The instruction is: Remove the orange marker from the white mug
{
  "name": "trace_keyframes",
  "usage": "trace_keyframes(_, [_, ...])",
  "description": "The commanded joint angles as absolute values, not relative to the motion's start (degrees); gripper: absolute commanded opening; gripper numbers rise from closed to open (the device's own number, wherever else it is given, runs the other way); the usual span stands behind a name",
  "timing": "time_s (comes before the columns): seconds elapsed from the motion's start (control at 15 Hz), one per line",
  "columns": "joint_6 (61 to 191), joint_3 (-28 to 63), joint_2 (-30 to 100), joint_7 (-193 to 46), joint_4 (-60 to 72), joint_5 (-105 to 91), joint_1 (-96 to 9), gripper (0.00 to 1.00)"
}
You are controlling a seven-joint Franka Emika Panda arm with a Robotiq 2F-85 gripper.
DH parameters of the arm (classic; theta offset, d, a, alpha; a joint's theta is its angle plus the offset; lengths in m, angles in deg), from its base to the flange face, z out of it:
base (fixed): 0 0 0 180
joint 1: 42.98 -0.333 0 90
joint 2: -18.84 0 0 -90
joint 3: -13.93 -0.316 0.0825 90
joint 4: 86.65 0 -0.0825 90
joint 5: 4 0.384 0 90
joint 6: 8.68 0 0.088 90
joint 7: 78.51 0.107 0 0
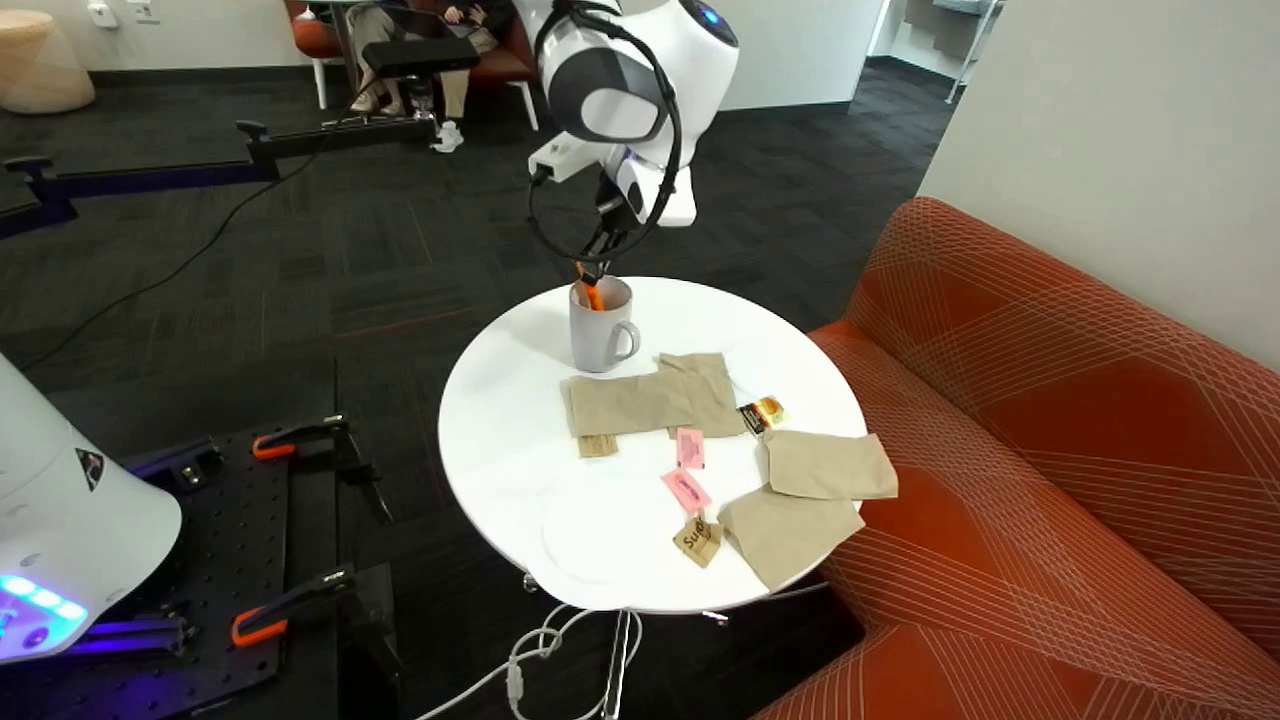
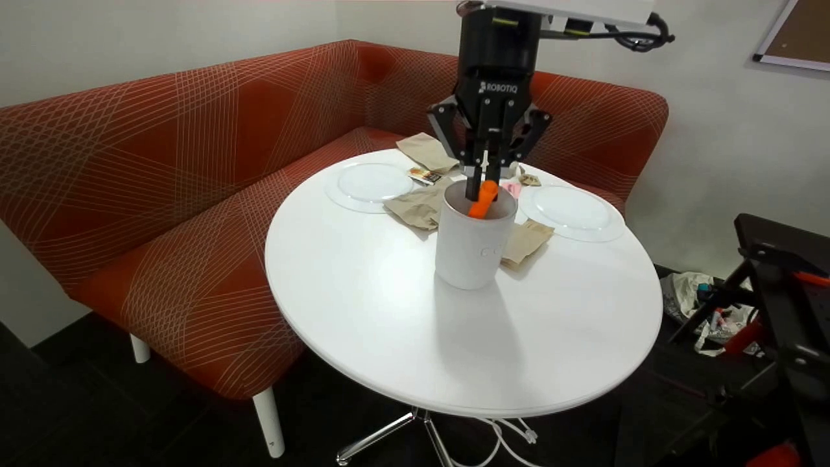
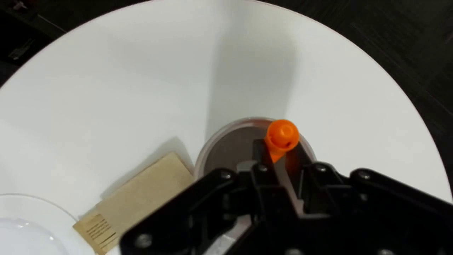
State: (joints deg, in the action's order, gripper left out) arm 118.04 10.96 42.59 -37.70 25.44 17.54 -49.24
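The white mug point(image 1: 590, 342) stands upright on the round white table point(image 1: 500, 440). It also shows in an exterior view point(image 2: 468, 253) and in the wrist view point(image 3: 201, 156). The orange marker point(image 2: 482, 200) leans inside the mug with its upper end above the rim. It also shows in an exterior view point(image 1: 594, 296) and end-on in the wrist view point(image 3: 283, 134). My gripper point(image 3: 279, 150) points down over the mug, its fingertips at the mouth. Its two fingers are shut on the marker's upper part. The marker's lower end is hidden inside the mug.
Tan napkins point(image 1: 640, 400), pink packets point(image 1: 690, 448) and a brown sugar packet point(image 1: 698, 540) lie on the table beside the mug. Clear plates point(image 2: 570, 211) also lie there. An orange patterned sofa point(image 1: 960, 400) borders the table.
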Motion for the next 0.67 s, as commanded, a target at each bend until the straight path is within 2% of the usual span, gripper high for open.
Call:
trace_keyframes(0.0, [116.1,11.36,34.86,-36.15,30.37,17.04,-49.87,0.05])
trace_keyframes(0.6, [115.92,9.96,18.26,-32.21,39.24,11.94,-50.93,0.05])
